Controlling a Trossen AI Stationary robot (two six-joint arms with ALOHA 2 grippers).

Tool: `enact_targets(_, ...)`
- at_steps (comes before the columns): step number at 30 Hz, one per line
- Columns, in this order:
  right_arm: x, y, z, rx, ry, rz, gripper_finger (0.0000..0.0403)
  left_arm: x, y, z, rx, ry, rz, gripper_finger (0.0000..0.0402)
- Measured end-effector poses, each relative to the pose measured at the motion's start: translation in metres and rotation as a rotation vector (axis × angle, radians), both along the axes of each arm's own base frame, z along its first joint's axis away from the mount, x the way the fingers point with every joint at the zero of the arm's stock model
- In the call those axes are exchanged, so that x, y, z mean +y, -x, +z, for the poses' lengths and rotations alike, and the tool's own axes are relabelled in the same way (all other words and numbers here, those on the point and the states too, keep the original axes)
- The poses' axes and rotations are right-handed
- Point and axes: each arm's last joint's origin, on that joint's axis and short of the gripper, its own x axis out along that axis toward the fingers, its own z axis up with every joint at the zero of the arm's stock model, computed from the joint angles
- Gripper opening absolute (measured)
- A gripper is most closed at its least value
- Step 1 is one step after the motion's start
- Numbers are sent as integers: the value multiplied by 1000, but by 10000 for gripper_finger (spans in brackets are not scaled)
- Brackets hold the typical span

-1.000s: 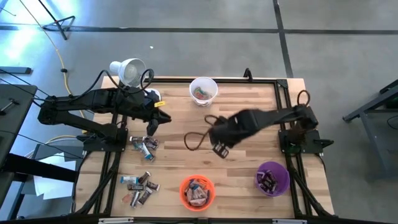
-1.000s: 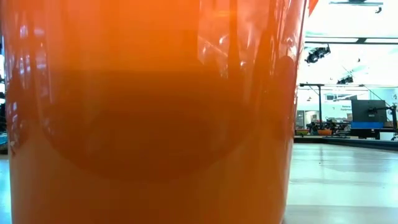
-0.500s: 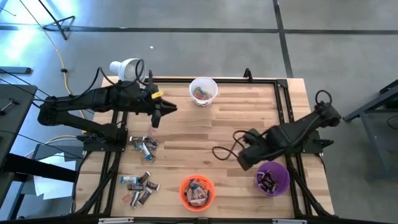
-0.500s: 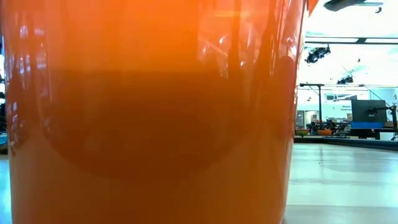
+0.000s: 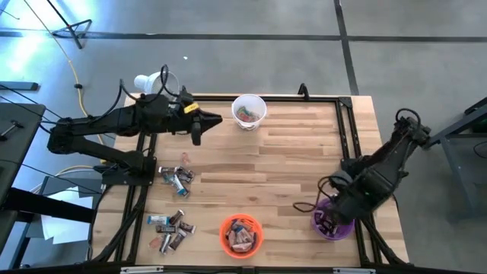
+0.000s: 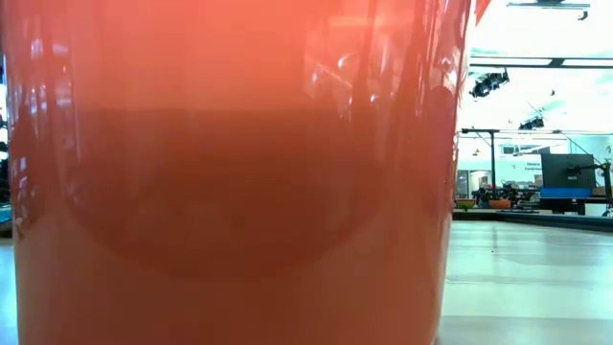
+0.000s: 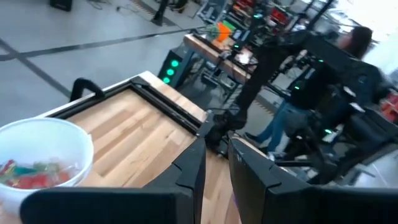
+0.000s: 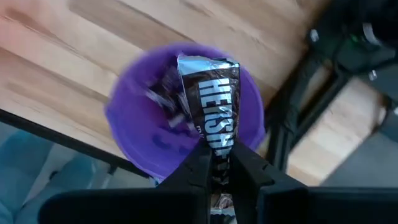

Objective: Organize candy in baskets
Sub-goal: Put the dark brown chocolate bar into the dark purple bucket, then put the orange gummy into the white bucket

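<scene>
Candy bar [image 8: 214, 127] in right end effector [image 8: 217, 165]

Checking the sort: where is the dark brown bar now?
The dark brown bar hangs pinched in the right gripper jaws above the purple basket, at the table's near right corner.

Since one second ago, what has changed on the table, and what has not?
The right gripper, shut on a dark brown candy bar, swung from the table's middle to above the purple basket. The left gripper moved toward the white basket. Baskets and candy piles stayed put.
</scene>
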Motion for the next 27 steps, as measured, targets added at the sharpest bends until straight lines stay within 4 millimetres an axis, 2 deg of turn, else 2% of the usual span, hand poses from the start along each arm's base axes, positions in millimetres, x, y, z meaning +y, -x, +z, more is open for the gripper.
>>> enact_targets(9,20,17,0,-21,-25,46,35,2,-21,-15,66,22,10,55)
enact_targets(16,31,17,1,-118,-69,204,83,0,-32,-24,105,46,-70,55)
enact_targets(22,27,15,0,-154,-5,238,142,-1,-33,-25,111,37,-100,55)
enact_targets(27,16,18,0,-126,117,197,160,-1,-28,-20,95,16,-98,55)
